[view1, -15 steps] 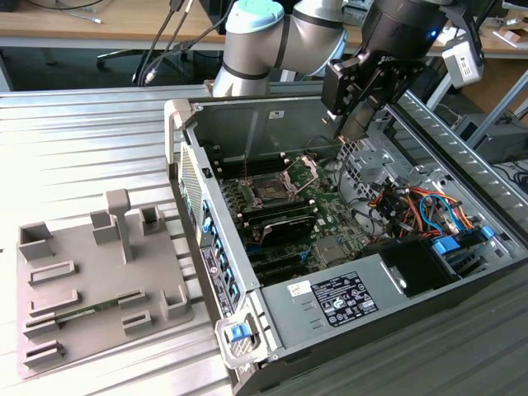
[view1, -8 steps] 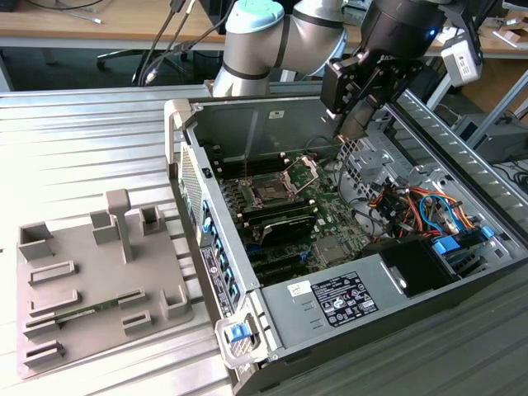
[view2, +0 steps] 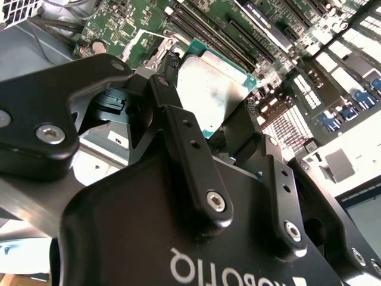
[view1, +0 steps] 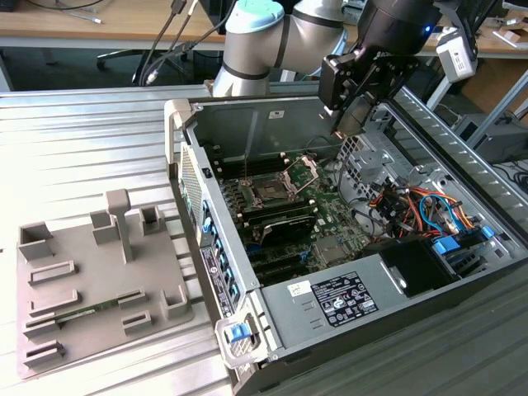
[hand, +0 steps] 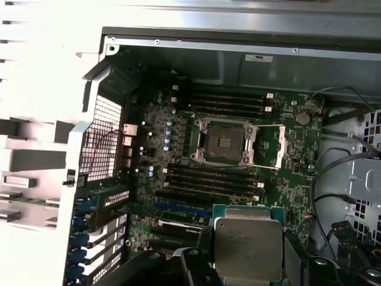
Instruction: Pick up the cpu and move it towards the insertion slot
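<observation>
So the arm [view1: 272, 41] comes in from the back and its gripper [view1: 351, 124] hangs over the open PC case [view1: 346, 239], up near the case's back wall. It's pointing almost straight down, with a pale flat piece at its tip, can't tell what it is or how the fingers sit. Below it, the socket [view1: 276, 188] sits on the green motherboard [view1: 297, 214] with its metal plate [view1: 304, 171] flipped up just beside it. Orange and blue cables [view1: 421, 206] bunch up at the case's right side in the exterior view. A grey tray [view1: 91, 280] with blocky holders lies on the metal table [view1: 74, 148], left of the case, close to its side panel.
</observation>
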### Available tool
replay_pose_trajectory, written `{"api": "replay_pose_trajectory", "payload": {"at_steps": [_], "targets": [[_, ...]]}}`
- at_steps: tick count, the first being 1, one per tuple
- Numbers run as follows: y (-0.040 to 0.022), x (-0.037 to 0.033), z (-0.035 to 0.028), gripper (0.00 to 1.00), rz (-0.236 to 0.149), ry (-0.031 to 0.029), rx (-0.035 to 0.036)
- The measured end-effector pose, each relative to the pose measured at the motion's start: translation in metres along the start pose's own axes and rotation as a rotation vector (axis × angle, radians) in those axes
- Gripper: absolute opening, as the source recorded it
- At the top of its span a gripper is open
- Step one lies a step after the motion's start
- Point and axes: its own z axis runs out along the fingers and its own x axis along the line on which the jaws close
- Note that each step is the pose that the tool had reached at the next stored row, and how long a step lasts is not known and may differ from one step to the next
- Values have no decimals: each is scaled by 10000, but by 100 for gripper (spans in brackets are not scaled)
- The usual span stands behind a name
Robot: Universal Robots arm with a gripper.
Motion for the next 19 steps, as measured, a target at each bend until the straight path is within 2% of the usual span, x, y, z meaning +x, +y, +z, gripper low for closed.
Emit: {"api": "replay_pose_trajectory", "payload": {"at_steps": [19], "targets": [[202,-37,9,55,0,0,1]]}}
